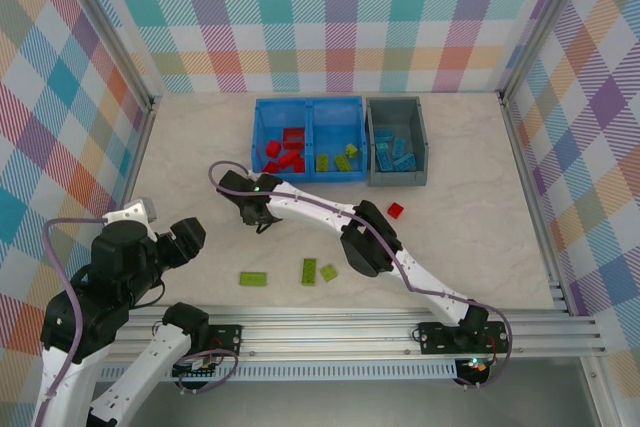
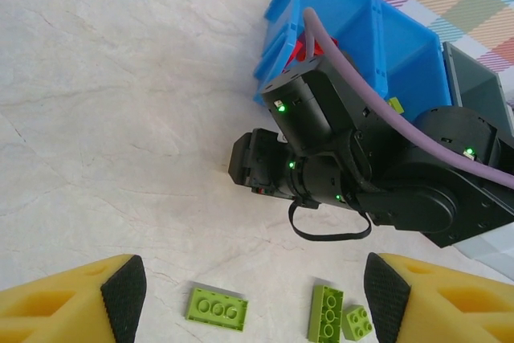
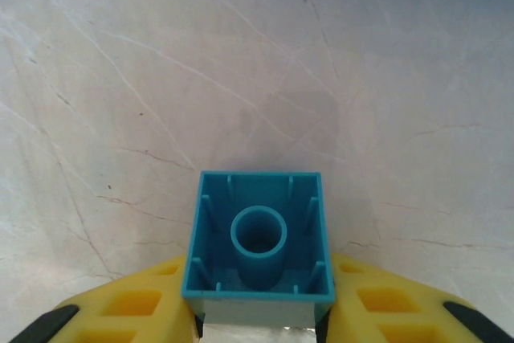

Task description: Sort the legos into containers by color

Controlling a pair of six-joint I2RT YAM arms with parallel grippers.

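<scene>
Gripping a blue brick (image 3: 257,238), the right gripper (image 3: 259,319) is closed on its sides; the grey bin (image 1: 398,178) is placed farther back, rightward. The left gripper (image 2: 255,291) is held wide, empty.

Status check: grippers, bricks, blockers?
Right gripper shut on blue brick. Left gripper open, facing three loose green bricks. Red brick loose too. Nothing seen blocking grey bin.

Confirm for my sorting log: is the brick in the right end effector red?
No, the right end effector grips a square teal-blue plastic brick.
</scene>
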